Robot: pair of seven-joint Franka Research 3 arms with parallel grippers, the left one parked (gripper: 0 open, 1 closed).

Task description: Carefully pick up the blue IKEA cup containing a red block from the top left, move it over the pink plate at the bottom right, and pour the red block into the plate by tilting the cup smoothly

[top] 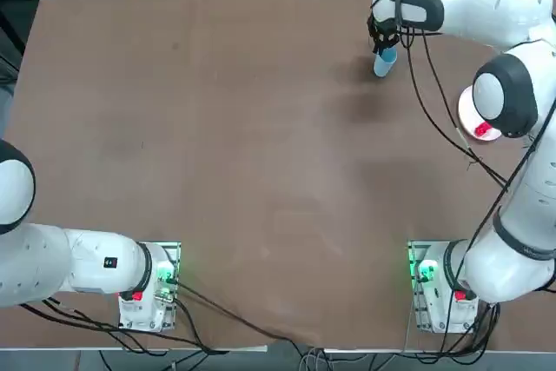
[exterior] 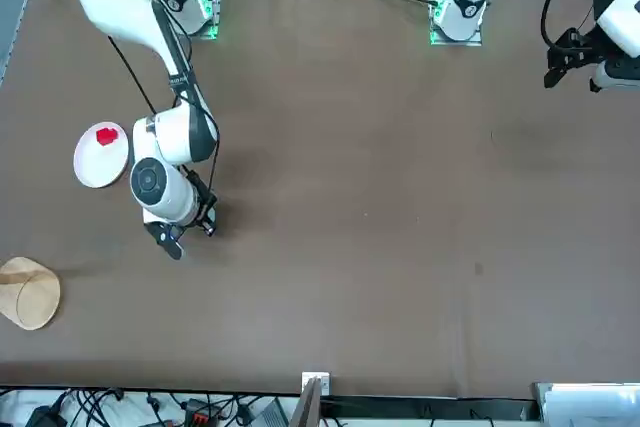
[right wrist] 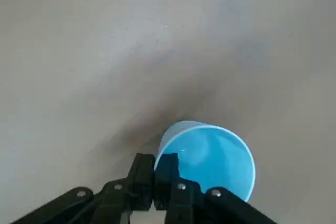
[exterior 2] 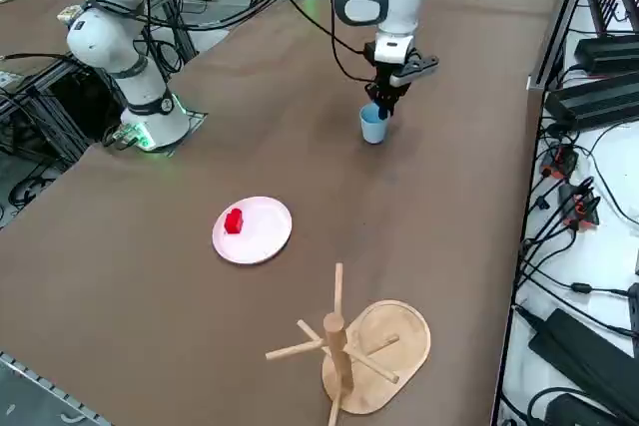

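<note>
Wrist view first: the right gripper's (right wrist: 155,174) two black fingers (right wrist: 142,177) are pinched together on the near rim of the small light-blue plastic tumbler (right wrist: 210,156), one finger inside the wall and one outside, so the cup's thin lip is clamped between them. The cup's inside shows plain blue, with no block in it.

Seen from the right side, the right gripper (exterior 2: 382,105) points down from above and the light-blue tumbler (exterior 2: 373,125) stands upright on the brown table (exterior 2: 449,207), or very nearly on it; I cannot tell whether its base is touching. It sits well apart from the pale pink round plate (exterior 2: 252,230), which lies nearer the right arm's base. The tiny bright red block (exterior 2: 235,220) rests on the plate, toward one side of it, not in the cup. A tan wooden stand with pegs (exterior 2: 349,346) sits beyond the plate and plays no part.

My judgement: the pour is done, since the block lies on the plate, and the step in hand is setting the emptied cup down. The next move calls for the base to be flat on the table, then the fingers parting and the hand rising straight up, so the inner finger does not drag the light cup over

The cup looks slightly tapered, smooth and thin-walled, likely easy to tip
</note>
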